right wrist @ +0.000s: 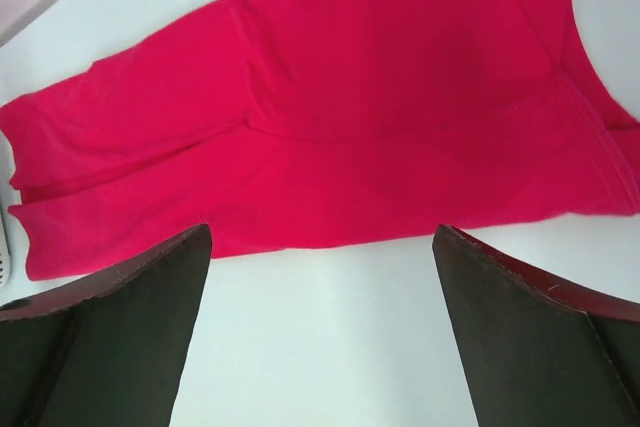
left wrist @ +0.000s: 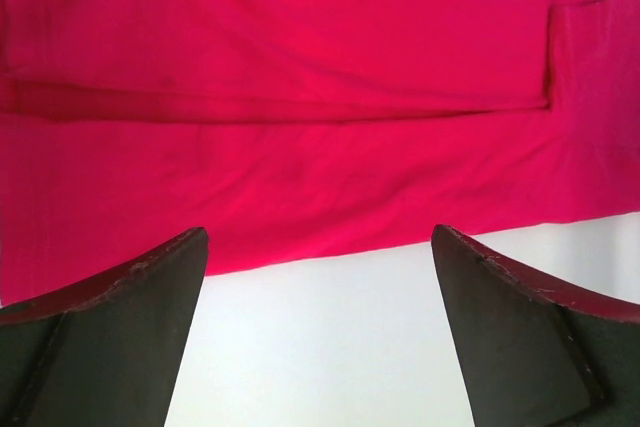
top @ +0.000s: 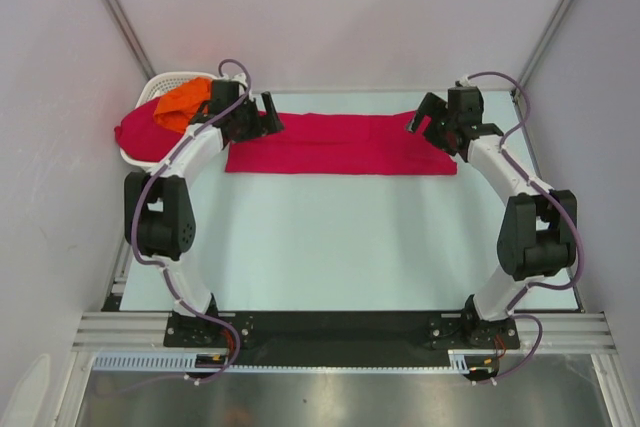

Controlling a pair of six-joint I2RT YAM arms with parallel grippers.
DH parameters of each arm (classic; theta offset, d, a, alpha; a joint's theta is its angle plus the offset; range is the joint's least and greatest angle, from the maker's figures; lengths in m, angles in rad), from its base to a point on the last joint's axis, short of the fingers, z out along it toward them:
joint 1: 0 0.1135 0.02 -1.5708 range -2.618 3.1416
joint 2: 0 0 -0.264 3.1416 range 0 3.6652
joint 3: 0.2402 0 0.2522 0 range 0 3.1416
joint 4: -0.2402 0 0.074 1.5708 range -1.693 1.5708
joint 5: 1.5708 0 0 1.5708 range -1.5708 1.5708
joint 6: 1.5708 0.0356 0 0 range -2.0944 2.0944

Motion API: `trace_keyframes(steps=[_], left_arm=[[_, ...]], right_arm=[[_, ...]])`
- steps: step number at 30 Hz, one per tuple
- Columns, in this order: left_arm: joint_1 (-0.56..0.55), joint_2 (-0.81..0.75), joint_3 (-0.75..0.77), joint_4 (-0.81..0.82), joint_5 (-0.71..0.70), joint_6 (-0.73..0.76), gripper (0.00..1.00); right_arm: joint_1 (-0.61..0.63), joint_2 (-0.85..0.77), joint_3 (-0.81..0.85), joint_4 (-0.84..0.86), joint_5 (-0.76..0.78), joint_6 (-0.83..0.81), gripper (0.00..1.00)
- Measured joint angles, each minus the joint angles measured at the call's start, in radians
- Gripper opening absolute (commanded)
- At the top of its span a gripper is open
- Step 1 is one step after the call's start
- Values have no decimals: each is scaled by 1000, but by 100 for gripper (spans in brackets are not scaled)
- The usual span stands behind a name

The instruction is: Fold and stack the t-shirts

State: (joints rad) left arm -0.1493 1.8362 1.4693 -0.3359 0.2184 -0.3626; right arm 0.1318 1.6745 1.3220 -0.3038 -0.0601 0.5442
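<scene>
From above, the crimson t-shirt [top: 340, 144] lies flat as a long folded band across the far part of the bench [top: 340, 247]. My left hand [top: 265, 117] hovers at its left end and my right hand [top: 425, 115] at its right end. Both are spread apart and hold nothing. At the far left corner, the white basket [top: 158, 80] holds the orange t-shirt [top: 183, 102], and a second crimson t-shirt [top: 138, 133] spills over its rim.

From my left wrist, my fingers [left wrist: 110, 337] stand wide apart above bare bench. The crimson cloth fills the view just beyond them, with a fold line running across it.

From my right wrist, my fingers [right wrist: 520, 327] are again wide apart and empty over bare bench. The shirt's near edge lies just past their tips.
</scene>
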Motion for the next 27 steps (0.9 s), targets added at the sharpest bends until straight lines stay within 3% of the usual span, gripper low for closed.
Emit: trace_keyframes(steps=[7,11,14,19,23,27], left_arm=[[2,-20,47,-150,-106,45,99],[18,-121,-3,-198,-94,3,100],[31,-231,-82,-183,-92,-3,100],[47,-196,-27,-171,-75,42,100],[50,-70,100,-200,-95,84,100],[51,-28,124,-218,-118,173,99]], right_arm=[[-50,-5,-32,-24,-26,145,100],[-218,-87,-340,281,-255,351,100],[-287,-56,-390,298,-343,367,100],[-217,1,-177,146,-312,281,100],[-101,-12,-130,151,-213,291,100],[31,21,-70,98,-101,293,100]])
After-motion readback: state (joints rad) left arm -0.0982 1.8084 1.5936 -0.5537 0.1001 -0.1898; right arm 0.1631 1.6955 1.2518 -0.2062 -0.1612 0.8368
